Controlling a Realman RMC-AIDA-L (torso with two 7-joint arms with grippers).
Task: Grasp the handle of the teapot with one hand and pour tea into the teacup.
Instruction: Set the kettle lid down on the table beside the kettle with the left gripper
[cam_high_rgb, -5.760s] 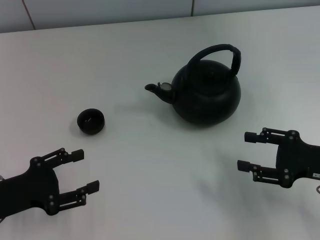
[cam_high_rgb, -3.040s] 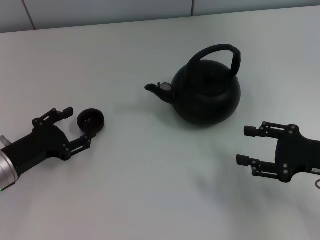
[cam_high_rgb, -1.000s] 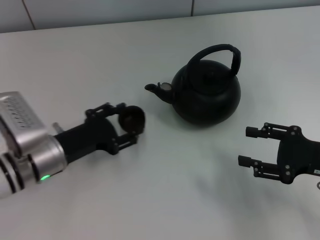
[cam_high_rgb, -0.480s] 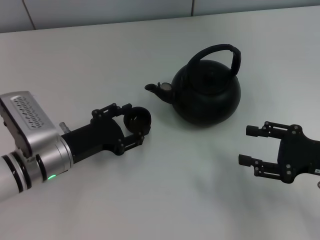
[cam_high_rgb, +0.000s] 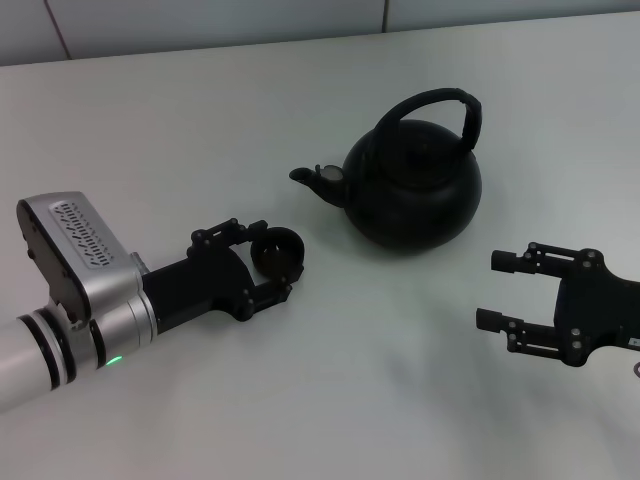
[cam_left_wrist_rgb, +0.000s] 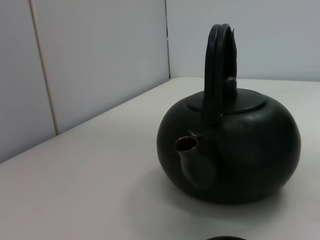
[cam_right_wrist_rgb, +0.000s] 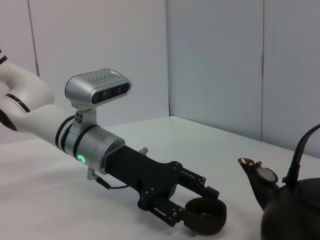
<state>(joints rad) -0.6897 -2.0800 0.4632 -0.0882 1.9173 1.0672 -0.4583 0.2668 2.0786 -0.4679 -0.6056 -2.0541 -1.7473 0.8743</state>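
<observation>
The big round black teapot stands at the table's middle back, its arched handle upright and its short spout pointing left. My left gripper is shut on the small black teacup, holding it just in front of and below the spout. The right wrist view shows this from the side: teacup in the left gripper, teapot beside it. In the left wrist view the teapot and handle stand right of centre. My right gripper is open, right of and nearer than the teapot, holding nothing.
The plain white table carries only the teapot and cup. Grey wall panels run along its far edge. Bare tabletop lies between the two grippers.
My left arm has carried the teacup to the right, from the table's left side up close to the teapot's spout. The teapot and right gripper have stayed put.
</observation>
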